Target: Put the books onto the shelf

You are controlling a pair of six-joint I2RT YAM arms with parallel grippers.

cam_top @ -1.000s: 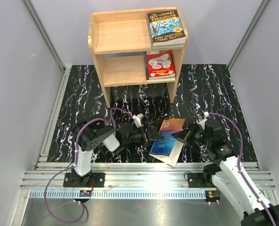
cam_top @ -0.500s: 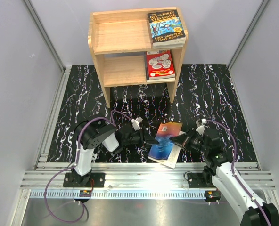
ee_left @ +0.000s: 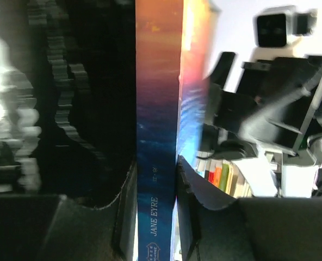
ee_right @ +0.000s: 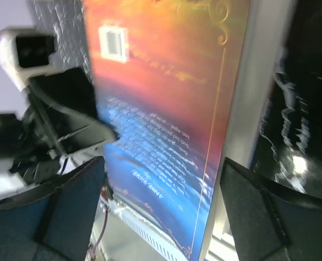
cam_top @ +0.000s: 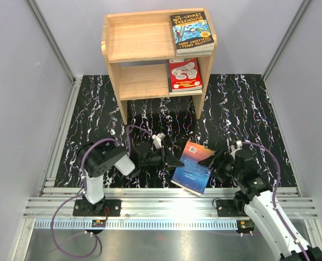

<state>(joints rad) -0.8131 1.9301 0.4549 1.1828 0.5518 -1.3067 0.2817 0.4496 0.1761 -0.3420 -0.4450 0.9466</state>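
Walls [cam_top: 14,98]: plain pale grey panels on three sides
Tabletop [cam_top: 242,109]: black, veined white and purple
Rails [cam_top: 166,206]: silver aluminium along the near edge, catching glare

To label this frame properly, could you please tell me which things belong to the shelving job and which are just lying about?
Job: shelf; blue book on its top tier; red book on the lower tier; blue-orange book, clamped by the left gripper.
Merely there: black marbled mat; purple cables.
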